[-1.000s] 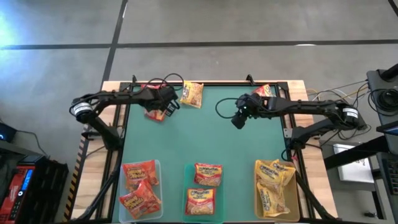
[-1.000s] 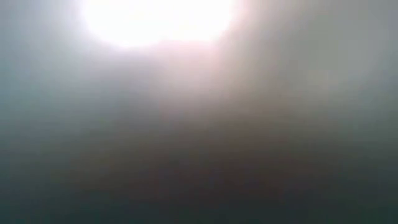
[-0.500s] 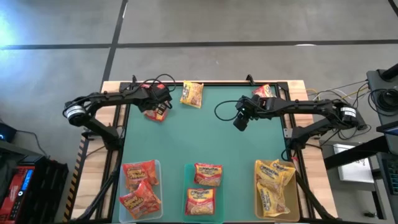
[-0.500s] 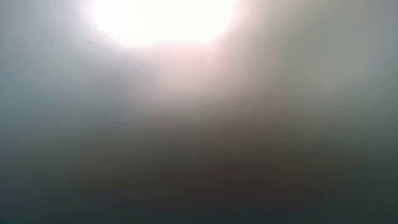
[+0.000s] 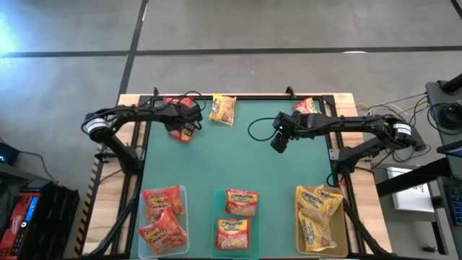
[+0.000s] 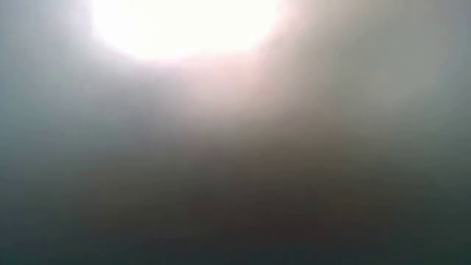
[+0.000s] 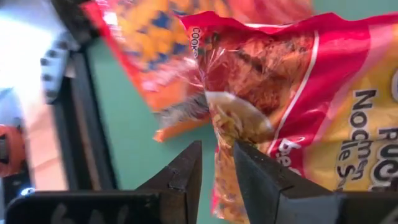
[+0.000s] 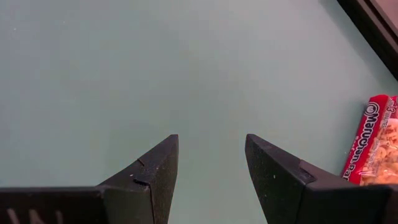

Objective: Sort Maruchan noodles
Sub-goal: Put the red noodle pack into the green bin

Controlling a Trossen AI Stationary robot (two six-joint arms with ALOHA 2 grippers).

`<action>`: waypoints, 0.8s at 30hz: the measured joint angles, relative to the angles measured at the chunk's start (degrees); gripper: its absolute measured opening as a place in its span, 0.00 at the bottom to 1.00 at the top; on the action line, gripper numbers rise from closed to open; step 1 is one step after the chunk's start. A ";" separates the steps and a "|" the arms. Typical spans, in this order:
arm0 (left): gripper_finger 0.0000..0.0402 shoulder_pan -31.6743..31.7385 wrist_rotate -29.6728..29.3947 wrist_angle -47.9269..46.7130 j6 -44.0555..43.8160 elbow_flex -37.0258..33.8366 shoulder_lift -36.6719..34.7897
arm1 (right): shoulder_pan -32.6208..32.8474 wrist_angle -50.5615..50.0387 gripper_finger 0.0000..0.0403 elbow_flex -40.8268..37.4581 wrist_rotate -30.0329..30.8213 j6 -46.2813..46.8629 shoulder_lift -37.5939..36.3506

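My left gripper (image 5: pixel 185 123) (image 7: pixel 217 149) is at the far left of the green mat, shut on a red noodle packet (image 5: pixel 182 132) (image 7: pixel 298 93). Behind that packet, a second red packet (image 7: pixel 155 37) lies by the far left corner (image 5: pixel 175 102). A yellow packet (image 5: pixel 222 110) lies flat at the far edge. An orange-red packet (image 5: pixel 304 107) (image 8: pixel 373 143) lies near the far right corner. My right gripper (image 5: pixel 277 144) (image 8: pixel 211 140) hovers open over bare mat right of centre. The low view shows only glare. My left gripper pinches the red packet's crinkled edge (image 7: pixel 222 134) between its two fingers, which are nearly closed with the plastic in the narrow gap. The rest of the packet spreads out beyond the fingertips. Whether it is lifted clear of the mat I cannot tell.
Three shallow bins stand along the near edge. The left bin (image 5: pixel 182 189) holds red packets, the middle bin (image 5: pixel 215 196) orange-red ones and the right bin (image 5: pixel 297 238) yellow ones. A black frame (image 5: pixel 253 96) borders the mat. The mat's middle (image 5: pixel 231 155) is bare.
My left gripper has drawn back a little toward the table's left edge, over the red packet. The packet has stayed in nearly the same place.
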 joint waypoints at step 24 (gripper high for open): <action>0.19 -16.25 24.98 31.30 9.35 0.57 -0.35 | 0.00 0.29 0.44 0.00 -2.01 1.22 -0.02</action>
